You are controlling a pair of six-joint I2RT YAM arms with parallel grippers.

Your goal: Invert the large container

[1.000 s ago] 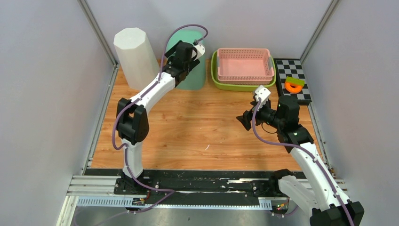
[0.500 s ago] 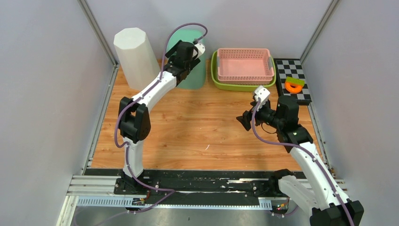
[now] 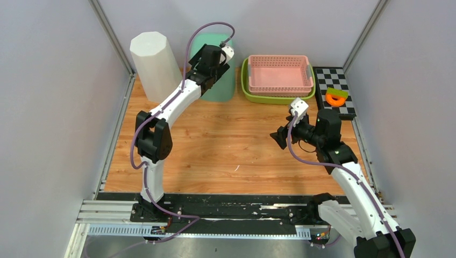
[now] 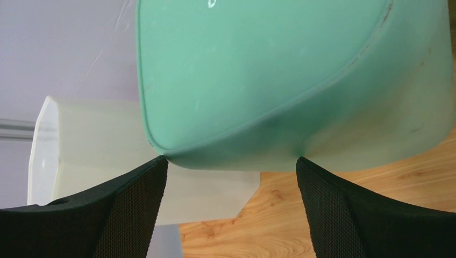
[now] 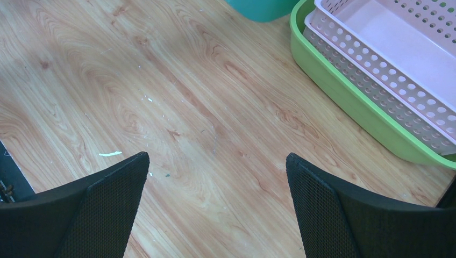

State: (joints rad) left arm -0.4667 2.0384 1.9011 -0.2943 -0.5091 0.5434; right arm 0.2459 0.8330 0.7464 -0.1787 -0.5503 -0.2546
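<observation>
The green bin (image 3: 225, 80) stands just right of the white bin (image 3: 155, 64), its top looking closed though I can't swear it's flipped, with the left gripper (image 4: 231, 161) spread wide at its edge, a touch further over it than a second ago, and the right gripper (image 5: 215, 156) spread and unmoved, well to the right.

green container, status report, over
Left gripper open, in front of green container near edge, no grip yet. Right gripper open, hovering over table. White container close beside the green one, may crowd the flip.
</observation>
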